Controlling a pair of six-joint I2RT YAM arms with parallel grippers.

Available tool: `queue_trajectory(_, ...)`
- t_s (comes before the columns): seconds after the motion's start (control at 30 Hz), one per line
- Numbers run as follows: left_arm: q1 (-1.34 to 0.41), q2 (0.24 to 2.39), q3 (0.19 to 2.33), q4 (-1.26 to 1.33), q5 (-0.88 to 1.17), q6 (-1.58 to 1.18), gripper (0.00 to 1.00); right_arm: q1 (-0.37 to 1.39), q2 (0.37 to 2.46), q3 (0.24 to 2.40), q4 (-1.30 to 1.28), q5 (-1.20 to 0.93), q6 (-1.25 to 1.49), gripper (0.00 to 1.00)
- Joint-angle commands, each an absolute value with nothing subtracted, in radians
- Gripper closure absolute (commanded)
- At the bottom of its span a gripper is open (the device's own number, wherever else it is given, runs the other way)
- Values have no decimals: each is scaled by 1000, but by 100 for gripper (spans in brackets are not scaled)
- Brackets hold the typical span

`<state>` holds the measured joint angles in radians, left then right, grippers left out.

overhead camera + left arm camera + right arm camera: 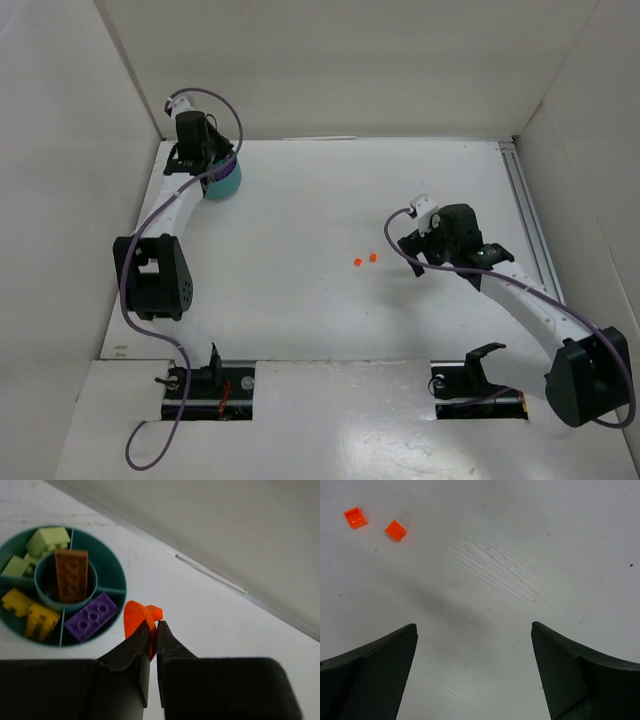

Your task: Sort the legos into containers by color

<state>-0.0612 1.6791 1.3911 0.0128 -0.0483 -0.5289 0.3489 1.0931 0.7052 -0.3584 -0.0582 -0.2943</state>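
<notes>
- Legos already sorted lie in the round teal plastic tub (pixel 116 570), which stands at the far left of the white table (pixel 300 200) in the top view.
- Inside the tub, as the left wrist camera shows it:
  - Pale green bricks (pixel 47 540) fill the upper-left outer compartment.
  - Golden yellow bricks (pixel 30 612) fill the lower-left one.
  - A flat orange-brown plate (pixel 71 575) leans inside the inner ring.
  - A purple six-stud brick (pixel 92 617) lies in the lower-right outer compartment.
- The left gripper (pixel 154 627) hangs close above the tub, its black jaws clenched on a bright red-orange piece with a rounded edge (pixel 134 617).
- In the wrist view this held piece shows just beside the tub's rim, next to the purple brick's compartment. Whether it is over the rim or just outside it I cannot tell.
- Two small bright red-orange bricks (pixel 357 262) lie on the table well apart from the tub, to its right and nearer the arm bases. They sit just beside each other without touching.
- The right gripper (pixel 473 626) is farther right of the tub than those two bricks. Its jaws are released and spread wide over bare table.
- In the right wrist view, the two loose bricks sit at the upper left, outside the jaws.
</notes>
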Motion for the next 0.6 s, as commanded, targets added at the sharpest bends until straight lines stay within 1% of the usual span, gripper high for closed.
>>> queue_trajectory(0.0, -28, 1798, 1512, 92, 140, -548, 100, 353, 1150, 836, -304, -29, -339, 0)
queue_trajectory(0.03, -28, 1859, 1590, 80, 129, -548, 100, 353, 1187, 860, -304, -20, -359, 0)
queue_trajectory(0.13, -28, 1939, 1711, 41, 117, -538, 100, 344, 1264, 942, -324, -5, -393, 0)
queue_trajectory(0.23, -28, 2008, 1752, 69, 107, -538, 100, 334, 1331, 1017, -333, -14, -402, 0)
queue_trajectory(0.37, -28, 2071, 1860, 40, 29, -566, 100, 334, 1407, 1062, -333, -34, -413, 0)
queue_trajectory(0.57, -28, 2082, 1861, 49, -40, -595, 100, 325, 1445, 1085, -314, -34, -413, 0)
